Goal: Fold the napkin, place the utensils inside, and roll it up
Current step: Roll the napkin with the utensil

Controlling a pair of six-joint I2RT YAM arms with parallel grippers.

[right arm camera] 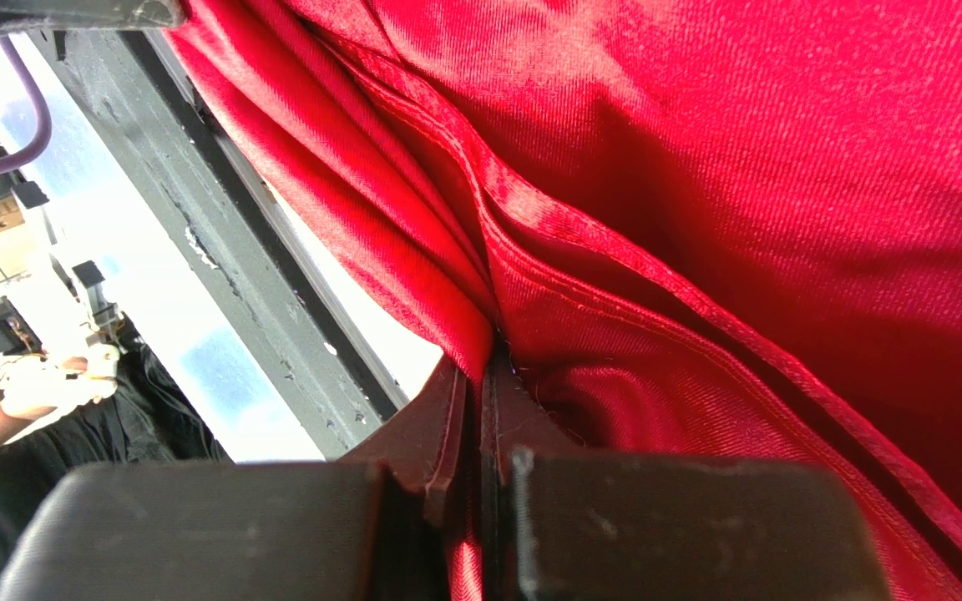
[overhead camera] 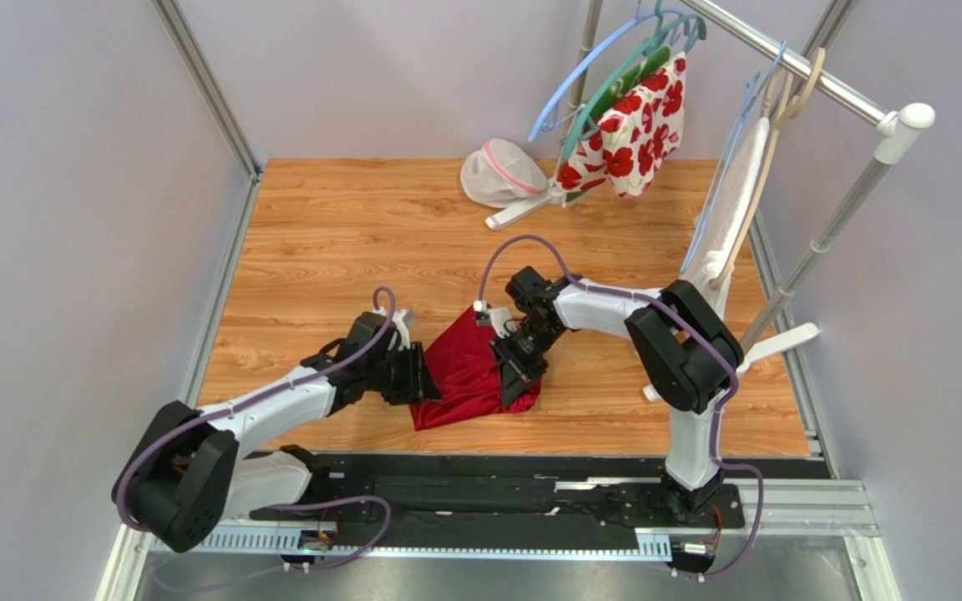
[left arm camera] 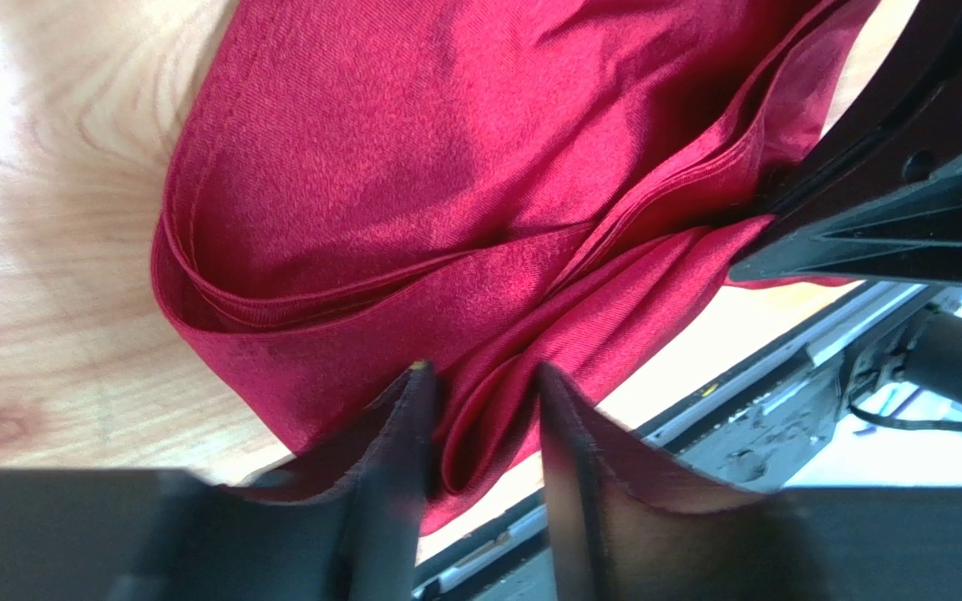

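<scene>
The dark red napkin (overhead camera: 467,369) lies bunched and partly folded on the wooden table near its front edge, between my two grippers. My left gripper (overhead camera: 421,380) is at its left side. In the left wrist view the left gripper (left arm camera: 484,369) has its fingers apart, with a loose fold of the napkin (left arm camera: 449,163) lying between them, not pinched. My right gripper (overhead camera: 518,366) is at the napkin's right side. In the right wrist view the right gripper (right arm camera: 489,348) is shut on a hem of the napkin (right arm camera: 762,188). The utensils are out of view.
A white mesh pouch (overhead camera: 502,173) lies at the back of the table. A clothes rack (overhead camera: 825,75) at the back right carries a red-flowered white cloth (overhead camera: 630,125) and a white towel (overhead camera: 737,207). A black rail (overhead camera: 511,482) runs just past the table's front edge.
</scene>
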